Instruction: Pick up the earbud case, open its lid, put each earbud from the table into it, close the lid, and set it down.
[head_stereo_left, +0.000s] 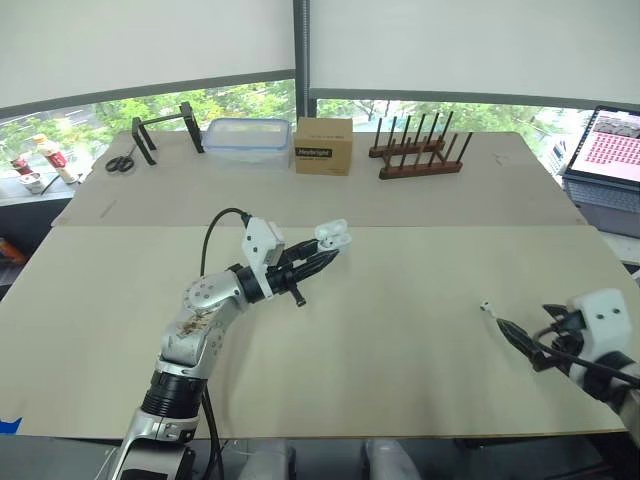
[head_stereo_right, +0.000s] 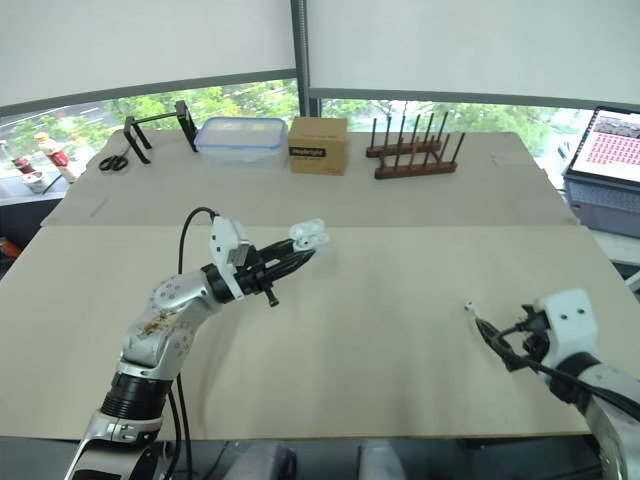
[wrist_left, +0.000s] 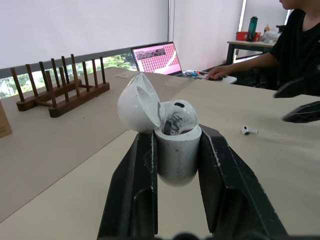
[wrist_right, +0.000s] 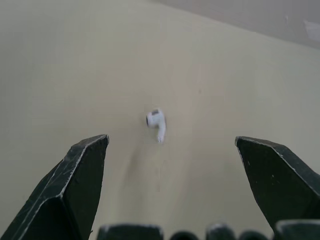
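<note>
Progress is read first from the head views: the earbud case (head_stereo_left: 333, 235) is held raised above the table (head_stereo_left: 400, 400) by the left gripper (head_stereo_left: 322, 252), well apart from the right gripper (head_stereo_left: 522, 328), and 1 loose earbud (head_stereo_left: 485, 308) is seen lying on the table just beyond the right gripper's fingertips. From the left wrist view, the case body is seen clamped upright between the 2 black fingers (wrist_left: 132, 190), which are pressed against its sides, and its lid (wrist_left: 137, 102) is swung back on its hinge. A white rounded shape (wrist_left: 176, 116) with a dark patch is seated in the mouth of the case and is judged to be 1 earbud already placed, though this cannot be confirmed. From the right wrist view, the right gripper's fingers are seen spread wide with nothing held, and the loose earbud is framed on the bare table ahead, between them and untouched. Pick-up and lid opening are therefore judged done, and 1 earbud probably stowed. The loose earbud is yet to be grasped, carried to the case and inserted, after which the lid is to be closed and the case set down.
</note>
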